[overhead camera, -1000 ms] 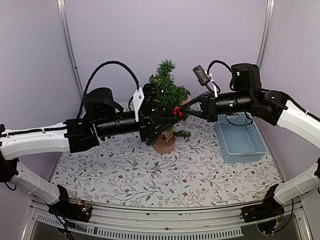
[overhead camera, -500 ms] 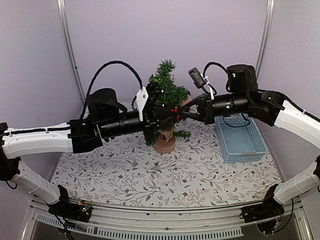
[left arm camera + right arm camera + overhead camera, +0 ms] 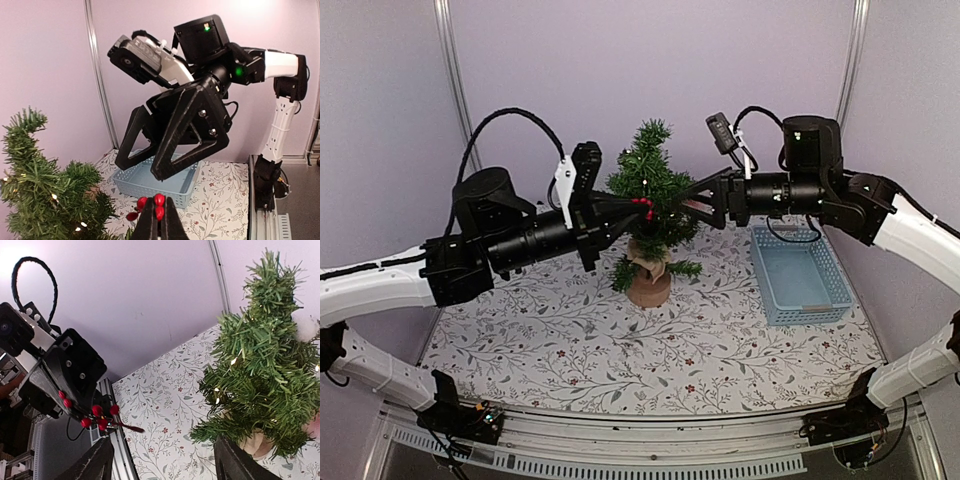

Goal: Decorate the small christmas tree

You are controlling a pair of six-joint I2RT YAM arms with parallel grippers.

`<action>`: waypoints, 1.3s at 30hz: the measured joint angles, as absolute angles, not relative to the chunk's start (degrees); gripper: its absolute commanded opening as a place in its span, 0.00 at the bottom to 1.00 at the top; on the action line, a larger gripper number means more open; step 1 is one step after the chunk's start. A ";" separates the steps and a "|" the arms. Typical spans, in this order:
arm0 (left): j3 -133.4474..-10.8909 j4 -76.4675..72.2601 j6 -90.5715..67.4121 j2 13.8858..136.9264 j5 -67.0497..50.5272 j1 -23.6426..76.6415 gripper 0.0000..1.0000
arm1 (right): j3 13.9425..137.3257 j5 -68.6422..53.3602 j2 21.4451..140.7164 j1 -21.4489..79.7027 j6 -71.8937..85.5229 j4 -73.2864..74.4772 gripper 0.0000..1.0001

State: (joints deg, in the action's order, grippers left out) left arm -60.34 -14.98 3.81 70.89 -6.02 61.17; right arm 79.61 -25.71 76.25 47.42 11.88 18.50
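Handover of the berry sprig [image 3: 156, 202].
Left gripper [image 3: 159, 221] now pinches it; right gripper [image 3: 140, 167] has spread; small christmas tree [image 3: 650, 190] awaits it.

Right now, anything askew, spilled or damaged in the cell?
Nothing stands out. The small christmas tree stands upright, the blue basket sits flat on the table, and the red berry sprig is pinched in the left end effector, the right end effector open facing it.

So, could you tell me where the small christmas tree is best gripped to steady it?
Probably at its tan base, coming in low from the near side: the small christmas tree stands upright, its bristly branches would just bend, and the base sits bare below them.
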 measured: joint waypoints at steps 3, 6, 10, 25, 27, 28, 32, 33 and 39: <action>-60.01 -14.00 2.39 67.81 -5.04 59.83 0.00 | 79.92 -23.83 76.01 46.48 12.84 18.04 0.86; -60.01 -13.54 0.12 65.65 -4.03 57.30 0.00 | 79.92 -22.41 75.57 44.93 14.15 17.93 0.91; -60.01 -12.67 -2.90 64.10 -2.37 53.30 0.00 | 79.85 -20.91 74.67 43.57 15.44 17.91 0.94; -59.96 -17.54 -11.31 71.77 -4.93 46.89 0.00 | 77.58 -17.32 72.53 42.96 17.19 17.52 0.99; -59.94 -18.24 -12.12 72.47 -4.91 46.39 0.00 | 77.32 -17.02 72.16 42.94 17.19 17.52 0.99; -59.94 -18.61 -12.29 72.73 -4.89 46.09 0.00 | 77.19 -16.95 71.96 42.94 17.19 17.56 0.99; -60.40 -19.00 -12.95 73.69 -4.62 44.91 0.00 | 77.17 -16.45 71.50 42.94 17.21 17.52 0.99; -60.71 -18.98 -13.15 74.04 -4.60 44.69 0.00 | 77.17 -16.34 71.40 42.94 17.21 17.54 0.99; -62.94 -18.76 -13.85 76.16 -4.99 43.46 0.00 | 77.14 -16.08 71.31 42.94 17.21 17.54 0.99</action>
